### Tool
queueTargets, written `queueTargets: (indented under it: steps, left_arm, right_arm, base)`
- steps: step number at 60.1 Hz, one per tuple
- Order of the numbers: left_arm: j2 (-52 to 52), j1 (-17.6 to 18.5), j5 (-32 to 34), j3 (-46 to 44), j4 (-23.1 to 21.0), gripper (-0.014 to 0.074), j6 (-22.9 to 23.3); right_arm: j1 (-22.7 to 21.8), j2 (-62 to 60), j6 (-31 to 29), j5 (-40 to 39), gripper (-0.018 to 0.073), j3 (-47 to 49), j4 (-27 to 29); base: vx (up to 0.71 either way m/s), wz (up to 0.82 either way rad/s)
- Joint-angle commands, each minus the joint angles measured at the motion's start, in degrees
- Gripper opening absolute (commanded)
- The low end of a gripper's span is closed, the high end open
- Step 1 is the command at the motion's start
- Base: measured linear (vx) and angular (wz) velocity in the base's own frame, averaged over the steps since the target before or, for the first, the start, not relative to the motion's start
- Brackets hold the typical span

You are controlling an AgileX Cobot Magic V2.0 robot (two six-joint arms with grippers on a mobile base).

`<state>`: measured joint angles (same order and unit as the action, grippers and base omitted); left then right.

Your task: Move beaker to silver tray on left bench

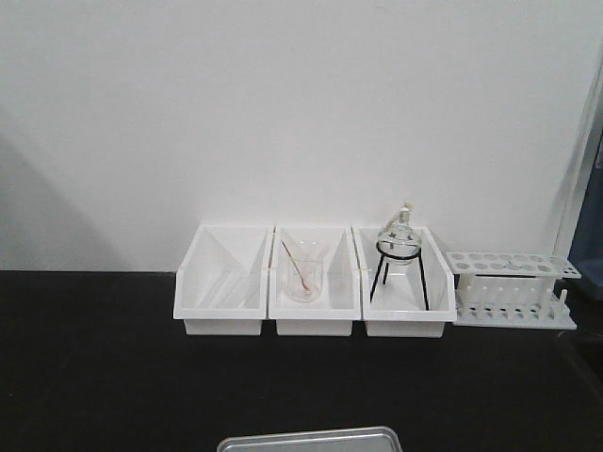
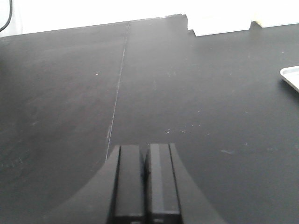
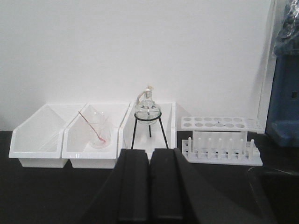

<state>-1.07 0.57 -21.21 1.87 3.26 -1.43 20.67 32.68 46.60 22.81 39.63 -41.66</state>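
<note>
One faint glassy curve (image 3: 261, 179) is showing low on the black worktop just to the right of the right gripper (image 3: 149, 186). It is too dim to tell for sure what it is. The right gripper's jaws are sitting pressed together with only a hairline between them, gripping nothing.

The silver tray (image 1: 311, 440) is lying flat on the left bench (image 1: 94, 377), and only its far rim is peeking in at the bottom of the front view. In the left wrist view one corner of it is showing well off to the right of the left gripper (image 2: 145, 182) and further ahead. The left gripper's jaws are also resting closed against each other, empty, and hanging over bare black worktop with a thin seam line (image 2: 119, 84) running away ahead of them, slightly to their left.

Straight ahead of the right jaws, three white bins (image 3: 91, 156) are standing side by side against the white wall (image 1: 283, 113):
- The left bin (image 1: 223, 282) is lying ahead and far left of the right jaws.
- The middle bin is holding a clear beaker with a thin rod (image 3: 99, 135) leaning inside it, ahead and left of the jaws.
- The right bin is holding a round glass flask (image 3: 148, 108) sitting upright on a black tripod stand (image 3: 149, 130), almost dead ahead.

A white test tube rack (image 3: 222, 140) is standing just beside the right bin, ahead and to the right of the jaws
</note>
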Motion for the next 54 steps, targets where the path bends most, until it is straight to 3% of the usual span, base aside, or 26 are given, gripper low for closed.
queueTargets:
  steps: [1, 6, 16, 22, 33, 43, 54]
  left_arm:
    - [-0.4, 0.3, 4.3, 1.1, -0.2, 0.0001, 0.1]
    - [-0.4, 0.3, 4.3, 1.1, -0.2, 0.0001, 0.1]
    - [-0.4, 0.3, 4.3, 1.1, -0.2, 0.0001, 0.1]
    - [-0.4, 0.3, 4.3, 1.1, -0.2, 0.0001, 0.1]
    - [-0.4, 0.3, 4.3, 1.1, -0.2, 0.0001, 0.1]
    - [-0.4, 0.3, 4.3, 1.1, -0.2, 0.0001, 0.1]
    - [-0.4, 0.3, 4.3, 1.1, -0.2, 0.0001, 0.1]
  right_arm:
    - [-0.2, -0.7, 0.0, -2.9, -0.0014, 1.6, -1.1]
    - [-0.3, -1.2, -3.8, -2.6, -0.0014, 1.6, 2.5]
    - [-0.3, -3.4, -31.8, -0.6, -0.0014, 0.2, 28.7]
    - [-0.5, -7.1, -40.9, -6.7, -0.0014, -5.9, 33.8]
    - [-8.2, -17.2, -37.7, -17.6, -0.0014, -24.6, 34.9]
    - [-17.9, -28.5, -31.8, -19.9, -0.0014, -39.5, 37.4]
    - [-20.3, -33.5, -31.8, -17.1, -0.0014, -41.7, 34.5]
  base:
    - [0.00, 0.00]
    - [0.00, 0.00]
    - [0.00, 0.00]
    - [0.00, 0.00]
    - [0.00, 0.00]
    - [0.00, 0.00]
    - [0.00, 0.00]
